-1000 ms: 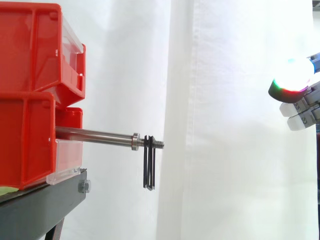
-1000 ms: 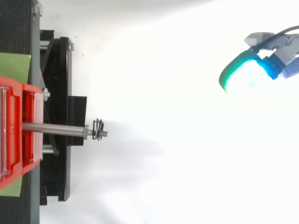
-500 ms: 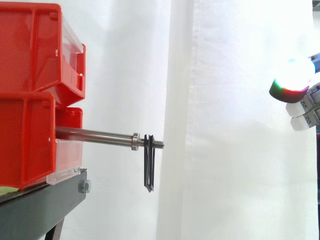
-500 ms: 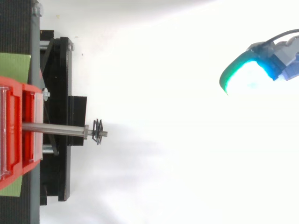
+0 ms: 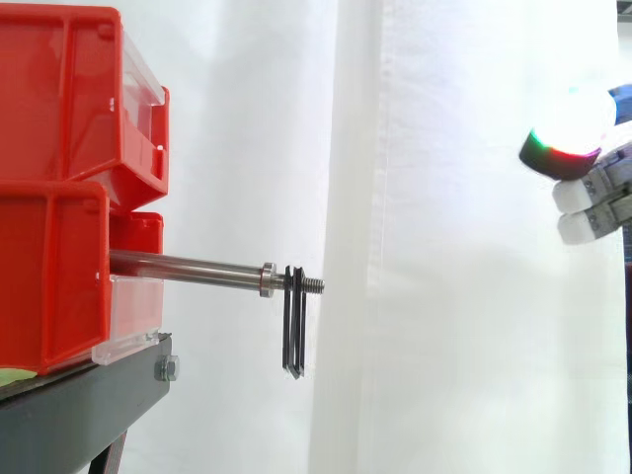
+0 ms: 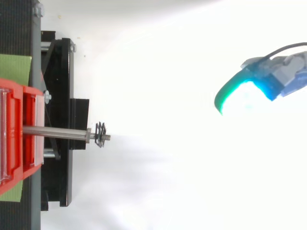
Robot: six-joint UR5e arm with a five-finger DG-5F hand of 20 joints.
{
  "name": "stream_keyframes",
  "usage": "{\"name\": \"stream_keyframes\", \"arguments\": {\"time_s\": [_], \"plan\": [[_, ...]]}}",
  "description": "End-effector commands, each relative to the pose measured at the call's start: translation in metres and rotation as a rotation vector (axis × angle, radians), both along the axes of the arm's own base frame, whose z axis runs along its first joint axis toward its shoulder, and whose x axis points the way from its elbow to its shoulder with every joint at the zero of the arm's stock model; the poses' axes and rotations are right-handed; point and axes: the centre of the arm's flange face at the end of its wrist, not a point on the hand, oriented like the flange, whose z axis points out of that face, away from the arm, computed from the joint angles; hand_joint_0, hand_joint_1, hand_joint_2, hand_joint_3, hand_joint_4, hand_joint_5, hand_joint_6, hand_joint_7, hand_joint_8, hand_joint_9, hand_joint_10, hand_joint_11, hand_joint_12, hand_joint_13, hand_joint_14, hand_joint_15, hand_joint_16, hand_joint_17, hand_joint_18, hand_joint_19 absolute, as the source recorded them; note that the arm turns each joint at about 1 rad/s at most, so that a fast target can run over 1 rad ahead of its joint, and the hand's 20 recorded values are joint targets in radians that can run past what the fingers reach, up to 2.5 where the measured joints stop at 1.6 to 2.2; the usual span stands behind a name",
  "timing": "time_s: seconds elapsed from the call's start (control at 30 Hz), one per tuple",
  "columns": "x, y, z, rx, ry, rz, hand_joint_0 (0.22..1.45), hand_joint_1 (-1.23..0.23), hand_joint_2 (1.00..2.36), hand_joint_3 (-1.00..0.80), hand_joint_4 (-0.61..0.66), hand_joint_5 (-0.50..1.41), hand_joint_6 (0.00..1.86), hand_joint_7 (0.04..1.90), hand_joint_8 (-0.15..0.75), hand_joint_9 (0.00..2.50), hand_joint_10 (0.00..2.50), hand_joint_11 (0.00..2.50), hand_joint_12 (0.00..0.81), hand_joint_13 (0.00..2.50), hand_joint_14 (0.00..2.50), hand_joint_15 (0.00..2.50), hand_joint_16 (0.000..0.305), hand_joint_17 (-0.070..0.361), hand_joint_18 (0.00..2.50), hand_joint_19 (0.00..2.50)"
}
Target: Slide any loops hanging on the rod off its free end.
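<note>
Now, hand (image 5: 583,193): you find it at the right edge of the side view, higher than the rod, one pad glowing white with a green and red rim; from above (image 6: 273,81) the glow is cyan and green.
Hand state: you cannot make out whether it is spread or curled.
Loops (image 5: 294,321): thin and black, they hang straight down from the threaded tip (image 5: 314,285), just past the metal collar (image 5: 267,279).
Rod (image 5: 188,267): steel, nearly level, it sticks out of the lower red bin (image 5: 49,276), free end pointing right.
Gap: your hand is well apart from rod and loops, touching neither.
Support: two stacked bins on the black stand (image 5: 79,415), white curtain (image 5: 464,346) behind.
</note>
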Motion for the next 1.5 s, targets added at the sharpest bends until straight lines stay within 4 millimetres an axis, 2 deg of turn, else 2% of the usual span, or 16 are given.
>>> {"name": "stream_keyframes", "arguments": {"time_s": [0.0, 0.03, 0.17, 0.33, 0.57, 0.7, 0.87, 0.9, 0.93, 1.03, 1.07, 1.13, 1.27, 1.47], "plan": [[0.009, 0.003, -0.018, -0.001, 0.007, 0.010, 0.56, -0.55, 1.00, -0.45, 0.21, -0.24, 0.50, 0.60, 0.265, 0.38, 0.00, 0.00, 0.279, 0.29, 0.00, 0.00, 0.044, 0.098, 0.50, 0.24], [0.012, 0.003, -0.024, -0.003, 0.015, 0.014, 0.56, -0.55, 1.00, -0.45, 0.22, -0.23, 0.50, 0.60, 0.266, 0.38, 0.00, 0.00, 0.279, 0.29, 0.00, 0.00, 0.044, 0.098, 0.50, 0.24], [0.013, 0.004, -0.026, -0.004, 0.002, 0.016, 0.56, -0.55, 1.00, -0.45, 0.22, -0.23, 0.50, 0.60, 0.267, 0.39, 0.00, 0.00, 0.282, 0.29, 0.00, 0.00, 0.044, 0.098, 0.50, 0.24], [0.009, 0.006, -0.054, 0.005, -0.083, 0.018, 0.57, -0.55, 1.00, -0.45, 0.22, -0.23, 0.50, 0.61, 0.267, 0.40, 0.00, 0.00, 0.283, 0.30, 0.00, 0.00, 0.044, 0.098, 0.51, 0.25], [0.000, 0.006, -0.081, 0.021, -0.187, -0.007, 0.57, -0.55, 1.00, -0.45, 0.22, -0.23, 0.50, 0.61, 0.269, 0.42, 0.00, 0.00, 0.285, 0.31, 0.00, 0.00, 0.044, 0.099, 0.52, 0.26], [0.000, 0.009, -0.087, 0.009, -0.213, -0.034, 0.57, -0.55, 1.00, -0.45, 0.23, -0.23, 0.50, 0.62, 0.272, 0.43, 0.00, 0.00, 0.286, 0.31, 0.00, 0.00, 0.044, 0.099, 0.52, 0.26], [0.010, 0.012, -0.139, -0.007, -0.135, -0.034, 0.57, -0.55, 1.00, -0.45, 0.23, -0.22, 0.50, 0.62, 0.273, 0.43, 0.00, 0.00, 0.289, 0.32, 0.00, 0.00, 0.045, 0.101, 0.53, 0.27], [0.011, 0.012, -0.145, -0.003, -0.132, -0.033, 0.57, -0.55, 1.00, -0.45, 0.23, -0.22, 0.50, 0.62, 0.273, 0.43, 0.00, 0.00, 0.289, 0.32, 0.00, 0.00, 0.045, 0.101, 0.53, 0.27], [0.016, 0.013, -0.156, 0.013, -0.144, -0.032, 0.57, -0.55, 1.00, -0.45, 0.23, -0.22, 0.50, 0.62, 0.273, 0.43, 0.00, 0.00, 0.289, 0.32, 0.00, 0.00, 0.045, 0.101, 0.53, 0.27], [0.023, 0.015, -0.169, 0.030, -0.174, -0.032, 0.57, -0.55, 1.00, -0.45, 0.23, -0.22, 0.50, 0.63, 0.273, 0.44, 0.00, 0.00, 0.290, 0.32, 0.00, 0.00, 0.045, 0.101, 0.53, 0.27], [0.029, 0.017, -0.184, 0.044, -0.188, -0.029, 0.57, -0.55, 1.00, -0.45, 0.23, -0.22, 0.50, 0.63, 0.273, 0.44, 0.00, 0.00, 0.290, 0.32, 0.00, 0.00, 0.045, 0.101, 0.53, 0.27], [0.038, 0.019, -0.199, 0.071, -0.207, -0.029, 0.57, -0.55, 1.00, -0.45, 0.23, -0.22, 0.50, 0.63, 0.273, 0.44, 0.00, 0.00, 0.291, 0.32, 0.00, 0.00, 0.045, 0.101, 0.54, 0.28], [0.047, 0.021, -0.205, 0.095, -0.220, -0.032, 0.57, -0.55, 1.00, -0.45, 0.24, -0.22, 0.50, 0.63, 0.273, 0.44, 0.00, 0.00, 0.290, 0.33, 0.00, 0.00, 0.045, 0.101, 0.54, 0.28], [0.049, 0.022, -0.204, 0.094, -0.225, -0.036, 0.57, -0.55, 1.00, -0.45, 0.23, -0.22, 0.50, 0.63, 0.273, 0.44, 0.00, 0.00, 0.289, 0.33, 0.00, 0.00, 0.045, 0.101, 0.54, 0.28]]}}
